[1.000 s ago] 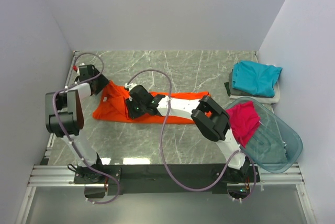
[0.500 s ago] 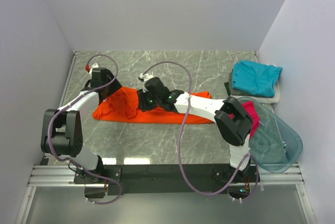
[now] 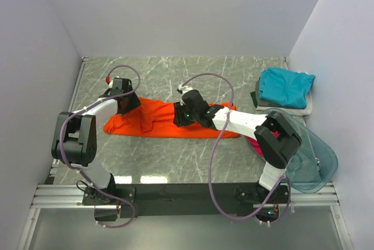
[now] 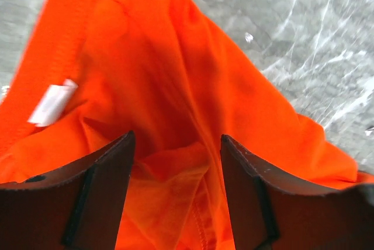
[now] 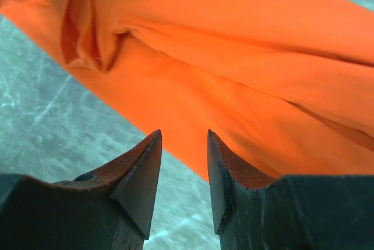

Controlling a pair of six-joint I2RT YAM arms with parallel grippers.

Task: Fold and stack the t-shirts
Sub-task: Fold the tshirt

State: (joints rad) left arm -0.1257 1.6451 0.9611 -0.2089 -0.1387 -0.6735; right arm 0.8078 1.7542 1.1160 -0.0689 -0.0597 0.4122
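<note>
The orange t-shirt [image 3: 156, 115] lies as a long crumpled band across the middle of the table. My left gripper [image 3: 125, 103] is over its left end, jaws open, and a loose fold of orange cloth [image 4: 175, 57] with a seam sits between the fingers [image 4: 176, 136] without being pinched. My right gripper [image 3: 182, 114] hovers over the shirt's middle, open and empty [image 5: 183, 132], at the near edge of the cloth [image 5: 245, 57]. A folded teal t-shirt [image 3: 285, 86] rests on a pale whitish one [image 3: 295, 110] at the back right. The magenta t-shirt [image 3: 253, 143] peeks out behind my right arm.
A clear bluish plastic tub [image 3: 312, 159] lies at the right front, next to the right arm's base. A white label [image 4: 52, 101] shows on the orange cloth near the collar. Walls close the table on the left, back and right.
Both grippers have moved to the right along the orange shirt, the left a short way over the shirt's left end, the right from left of centre to the middle.
</note>
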